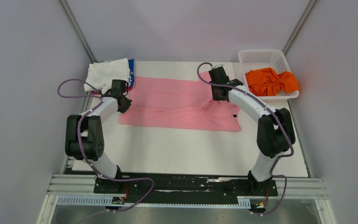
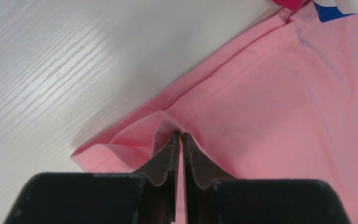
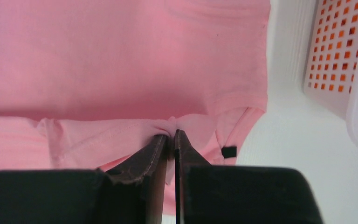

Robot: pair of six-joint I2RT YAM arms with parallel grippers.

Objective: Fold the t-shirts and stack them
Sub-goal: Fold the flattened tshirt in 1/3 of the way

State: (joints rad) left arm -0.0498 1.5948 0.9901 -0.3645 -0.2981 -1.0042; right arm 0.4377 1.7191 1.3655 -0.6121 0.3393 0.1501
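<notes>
A light pink t-shirt [image 1: 177, 100] lies flat across the back half of the white table [image 1: 182, 149], folded lengthwise. At its left end my left gripper [image 1: 125, 103] is shut, pinching a raised fold of the pink cloth [image 2: 270, 93] between its fingertips [image 2: 181, 135]. At the right end my right gripper [image 1: 218, 95] has its jaws nearly together, with a bunch of the hem [image 3: 121, 56] caught at the tips [image 3: 171, 133]. An orange t-shirt [image 1: 270, 81] sits in the basket. A white t-shirt [image 1: 107, 72] lies over a blue one [image 1: 131, 70] at the back left.
The white lattice basket [image 1: 261, 52] stands at the back right, close to my right gripper, and its wall [image 3: 335, 56] shows in the right wrist view. Blue [image 2: 335, 9] and magenta [image 2: 289, 3] cloth edges touch the pink shirt's far left corner.
</notes>
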